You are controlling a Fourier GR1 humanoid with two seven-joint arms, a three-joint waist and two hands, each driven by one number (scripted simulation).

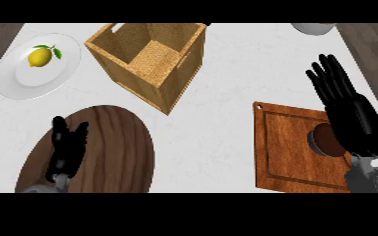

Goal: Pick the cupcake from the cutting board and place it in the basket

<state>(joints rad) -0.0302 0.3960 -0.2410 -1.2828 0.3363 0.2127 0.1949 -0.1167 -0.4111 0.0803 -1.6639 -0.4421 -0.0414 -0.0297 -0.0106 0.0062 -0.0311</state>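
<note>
Cupcake (325, 141) upright on cutting board (288, 150), beside right hand (347, 111)

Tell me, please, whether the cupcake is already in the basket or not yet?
Not yet. The cupcake sits on the cutting board, partly hidden by the open right hand; the basket shows only its woven floor.

A brown cupcake (322, 141) is sitting at the lower right of the frame, resting on a reddish wooden cutting board (289, 150) and partly hidden on its right side. A square, open-topped wooden basket (149, 61) is standing at the upper centre, well apart from it.
</note>
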